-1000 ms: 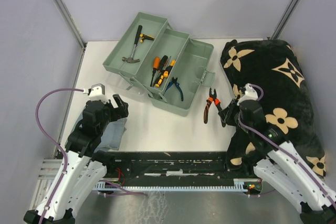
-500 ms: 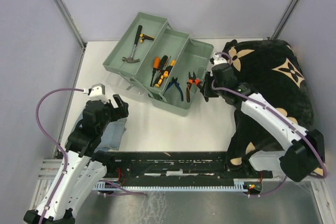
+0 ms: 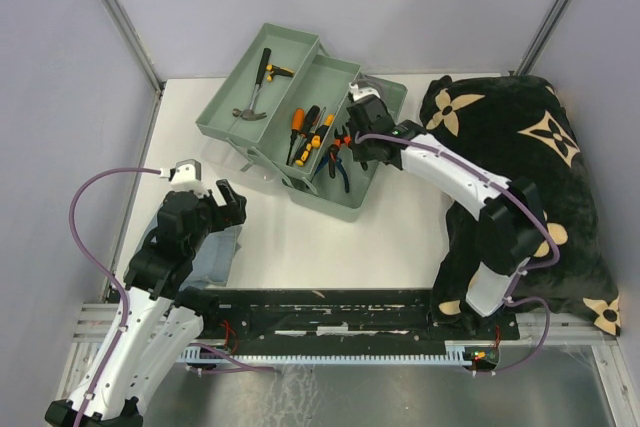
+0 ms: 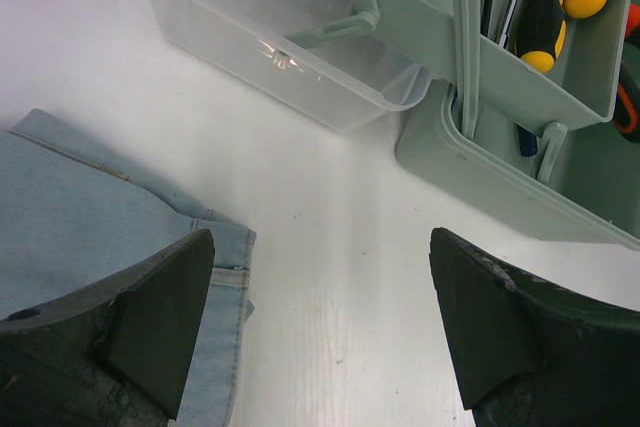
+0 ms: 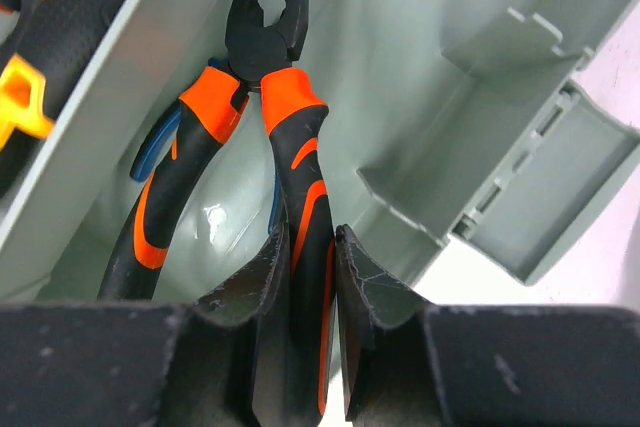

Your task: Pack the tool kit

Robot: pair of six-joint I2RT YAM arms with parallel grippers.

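Note:
The pale grey-green toolbox [image 3: 375, 112] stands open at the table's middle with its trays folded out. A small hammer [image 3: 255, 87] lies in the far tray, and orange/black screwdrivers [image 3: 305, 132] lie in the middle tray. My right gripper [image 3: 358, 144] is shut on one handle of the orange/black pliers [image 5: 285, 117] and holds them nose-first inside the box's bottom compartment [image 5: 430, 57], beside blue-handled pliers [image 3: 337, 165]. My left gripper [image 3: 228, 202] is open and empty above the table, short of the box's translucent lid [image 4: 290, 37].
A folded grey-blue cloth [image 3: 215, 252] lies under my left arm, and it also shows in the left wrist view [image 4: 90, 227]. A black blanket with beige flower marks [image 3: 520, 157] fills the right side. Grey walls close off the back and sides.
My right gripper took the orange/black pliers from the table right of the box and carried them left into the box. The left arm has not moved.

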